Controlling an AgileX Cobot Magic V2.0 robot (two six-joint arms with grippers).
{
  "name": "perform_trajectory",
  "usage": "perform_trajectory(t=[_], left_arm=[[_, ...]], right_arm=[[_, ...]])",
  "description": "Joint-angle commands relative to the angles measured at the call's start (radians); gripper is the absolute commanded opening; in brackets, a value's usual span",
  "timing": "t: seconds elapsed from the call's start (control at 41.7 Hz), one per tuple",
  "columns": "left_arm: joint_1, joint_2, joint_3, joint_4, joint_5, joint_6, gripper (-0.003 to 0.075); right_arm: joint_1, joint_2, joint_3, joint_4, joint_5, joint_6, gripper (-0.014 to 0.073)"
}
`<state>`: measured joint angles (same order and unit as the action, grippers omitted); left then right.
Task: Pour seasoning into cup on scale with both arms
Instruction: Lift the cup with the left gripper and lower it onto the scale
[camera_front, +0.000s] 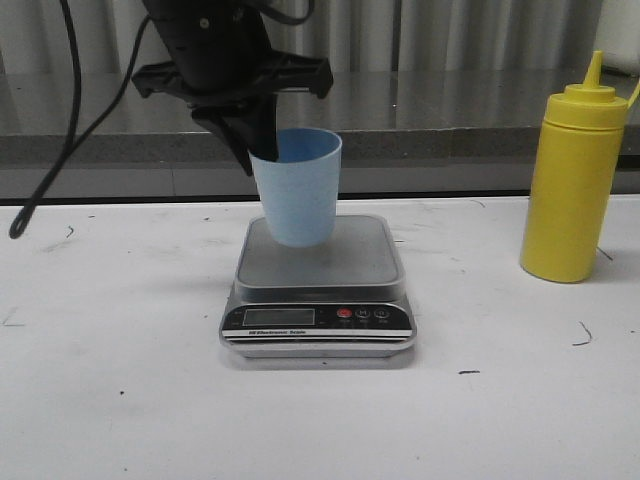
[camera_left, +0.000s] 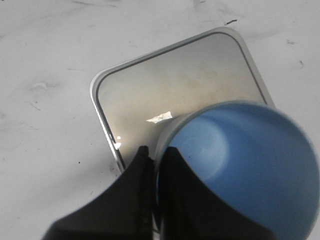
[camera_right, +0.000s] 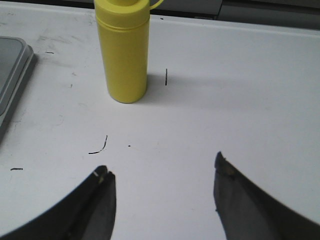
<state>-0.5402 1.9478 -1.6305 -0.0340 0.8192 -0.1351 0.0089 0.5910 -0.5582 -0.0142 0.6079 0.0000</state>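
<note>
The seasoning (camera_right: 122, 52) stands upright on the desk (camera_front: 120, 400), untouched, with its long axis vertical and its nozzle pointing up. The right pincer (camera_right: 162, 187) is spread wide and holds nothing; seen from its wrist camera, the bottle lies ahead of the jaws and off-centre toward the scale side, well apart from both fingers. The coming grasp therefore appears to require an advance plus a sideways correction, with the jaws closing across the round body. The left pincer (camera_front: 258, 150) is pinching the rim of the cup (camera_front: 296, 187), one finger inside the wall and one outside. The cup sits over the rear of the scale (camera_front: 318, 290) platform, slightly tilted; contact with the platform cannot be confirmed. The right arm is nearer the bottle, which stands to the right of the scale, well clear of it.
</note>
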Motion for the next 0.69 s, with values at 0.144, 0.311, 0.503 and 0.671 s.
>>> perform_trajectory(t=[0.144,0.311,0.503,0.671], left_arm=[[-0.006,-0.012,-0.045,-0.005,-0.087,-0.013,-0.0020],[-0.008,-0.012,-0.045,-0.005,-0.087,-0.001,0.0008],[-0.008,-0.014,-0.045,-0.013,-0.078,-0.001,0.0258],[-0.008,-0.050,-0.045,-0.026,-0.052,-0.001,0.0347]], right_arm=[[-0.005,0.007,-0.024,-0.010,-0.064,-0.013,0.0457],[-0.005,0.007,-0.024,-0.010,-0.064,-0.013,0.0457],[-0.005,0.007,-0.024,-0.010,-0.064,-0.013,0.0457],[-0.005,0.007,-0.024,-0.010,-0.064,-0.013,0.0457]])
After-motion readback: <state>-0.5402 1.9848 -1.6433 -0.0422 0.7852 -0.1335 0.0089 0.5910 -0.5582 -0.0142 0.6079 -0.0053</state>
